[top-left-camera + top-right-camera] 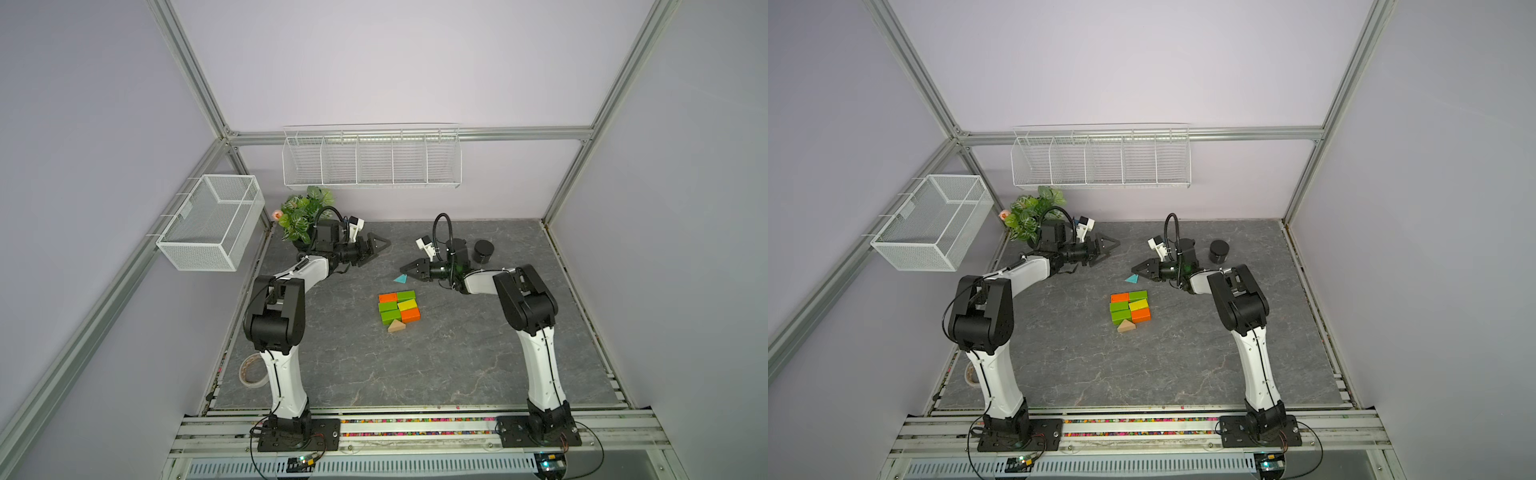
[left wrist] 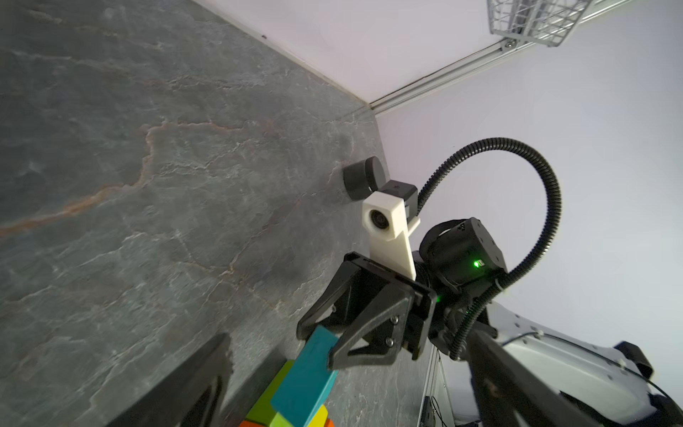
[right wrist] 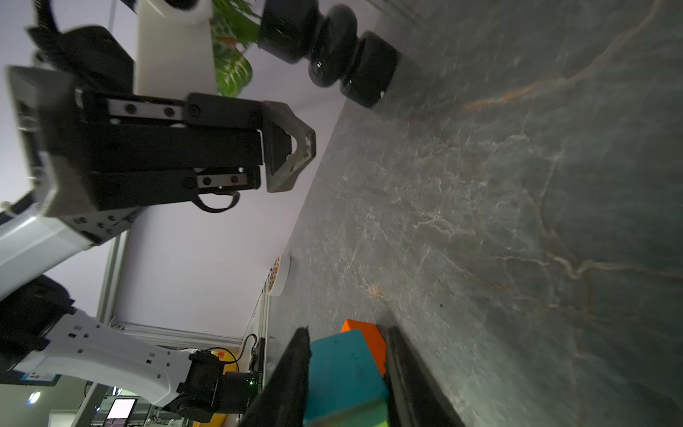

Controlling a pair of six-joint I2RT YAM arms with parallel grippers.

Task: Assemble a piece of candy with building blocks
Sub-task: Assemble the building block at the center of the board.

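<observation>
The right gripper point(image 1: 405, 273) is pinching the teal painted wooden triangular prism point(image 1: 401, 279) between its black fingers point(image 3: 288, 380), holding it just off the twelve o'clock end of the flat two-by-three rectangle of green, orange and yellow painted wooden bricks point(image 1: 398, 307); in both top views the two are looking near but apart; whether the prism is resting on the grey stone-patterned tabletop point(image 1: 478, 353) I cannot tell. The tan wooden triangular prism point(image 1: 396, 326) is lying against the six o'clock end, so the candy seems to be lacking only this last tip. The left gripper point(image 1: 382, 249), jaws spread wide and empty, is hanging well apart at about eleven o'clock; a black round jar point(image 1: 484, 251) is standing at about two o'clock, clear of the work.

The step in hand is probably seating the teal prism; doing it well means setting its apex to the short end, centring it on the seam between the two columns, flat base facing twelve o'clock; setting it flat before nudging it in; opening without dragging. The bricks are loose, smooth-painted and crisp-edged, and the three o'clock column is looking slightly staggered; a firm push would likely be sliding them apart on the stone-look surface.
</observation>
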